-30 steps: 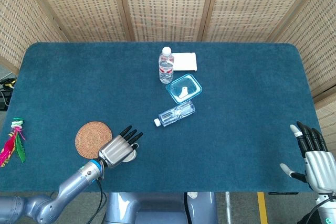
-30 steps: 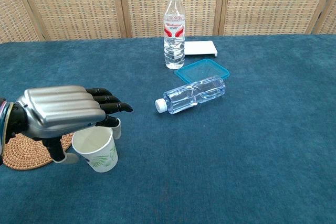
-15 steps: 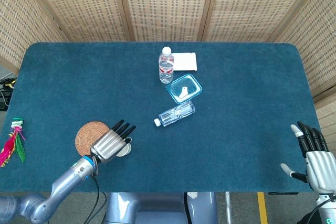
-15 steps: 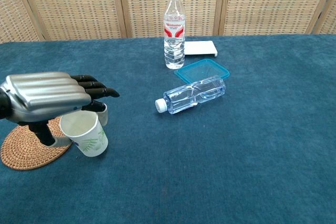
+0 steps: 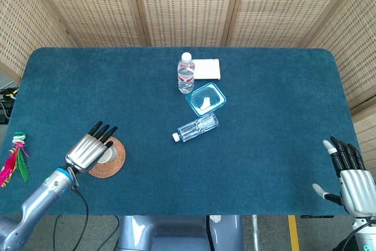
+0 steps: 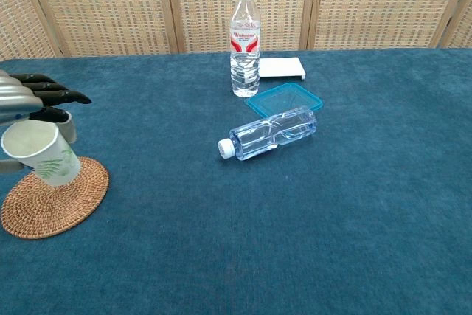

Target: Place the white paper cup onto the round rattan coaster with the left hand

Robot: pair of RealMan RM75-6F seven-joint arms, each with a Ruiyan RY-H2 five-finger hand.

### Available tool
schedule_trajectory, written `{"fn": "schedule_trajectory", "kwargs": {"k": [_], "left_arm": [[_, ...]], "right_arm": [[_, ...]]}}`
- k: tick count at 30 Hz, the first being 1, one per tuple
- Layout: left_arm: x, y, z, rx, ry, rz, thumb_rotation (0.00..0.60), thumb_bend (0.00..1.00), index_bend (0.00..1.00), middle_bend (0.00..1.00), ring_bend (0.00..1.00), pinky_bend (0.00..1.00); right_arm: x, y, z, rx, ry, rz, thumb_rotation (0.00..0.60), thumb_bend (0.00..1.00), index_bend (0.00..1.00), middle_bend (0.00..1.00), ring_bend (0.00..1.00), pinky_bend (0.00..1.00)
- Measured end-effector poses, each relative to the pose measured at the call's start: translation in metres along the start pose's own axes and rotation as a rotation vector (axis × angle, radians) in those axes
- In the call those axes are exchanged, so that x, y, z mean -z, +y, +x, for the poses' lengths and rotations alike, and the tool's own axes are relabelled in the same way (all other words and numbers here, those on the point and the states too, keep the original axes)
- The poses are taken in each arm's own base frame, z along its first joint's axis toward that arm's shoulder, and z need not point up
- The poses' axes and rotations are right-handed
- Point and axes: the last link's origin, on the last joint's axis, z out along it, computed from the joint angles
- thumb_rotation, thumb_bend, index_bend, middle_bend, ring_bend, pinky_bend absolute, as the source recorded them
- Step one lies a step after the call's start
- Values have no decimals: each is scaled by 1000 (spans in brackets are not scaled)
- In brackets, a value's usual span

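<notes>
My left hand (image 5: 87, 150) holds the white paper cup (image 6: 43, 153), which has a green leaf print and tilts a little. The cup hangs just above the round rattan coaster (image 6: 53, 197), over its far part. In the head view the hand covers most of the cup (image 5: 106, 156), and the coaster (image 5: 114, 160) shows to its right. At the chest view's left edge only the left hand's (image 6: 29, 99) fingers and part of its silver back show, stretched over the cup's rim. My right hand (image 5: 351, 176) waits open at the table's near right corner, fingers spread, holding nothing.
A clear bottle (image 5: 197, 127) lies on its side mid-table. Behind it sit a blue-rimmed container lid (image 5: 205, 99), an upright water bottle (image 5: 185, 73) and a white pad (image 5: 207, 69). A feathered toy (image 5: 16, 157) lies at the left edge.
My left hand has carried the cup leftward, from right of the coaster to over it, lifting it slightly. The right hand has stayed put.
</notes>
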Motion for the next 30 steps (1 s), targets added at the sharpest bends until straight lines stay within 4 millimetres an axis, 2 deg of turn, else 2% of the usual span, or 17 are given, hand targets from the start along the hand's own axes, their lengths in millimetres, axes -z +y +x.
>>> {"fn": "schedule_trajectory", "kwargs": {"k": [6, 15, 27, 29, 30], "left_arm": [[10, -18, -18, 8, -35, 38, 600, 327, 311, 0, 0, 0], [8, -22, -43, 47, -69, 49, 600, 323, 311, 0, 0, 0], [0, -21, -46, 85, -42, 70, 600, 317, 301, 0, 0, 0], [-1, -20, -45, 87, -36, 68, 600, 317, 273, 0, 0, 0], [-1, -18, -45, 90, -33, 66, 600, 309, 227, 0, 0, 0]], "right_arm": [[0, -2, -1, 5, -3, 2, 600, 117, 44, 0, 0, 0], [0, -1, -1, 6, -3, -1, 600, 117, 44, 0, 0, 0], [0, -2, -2, 7, -4, -1, 600, 117, 44, 0, 0, 0], [0, -2, -2, 7, -3, 0, 600, 116, 44, 0, 0, 0], [0, -2, -2, 7, -3, 0, 600, 117, 44, 0, 0, 0]]}}
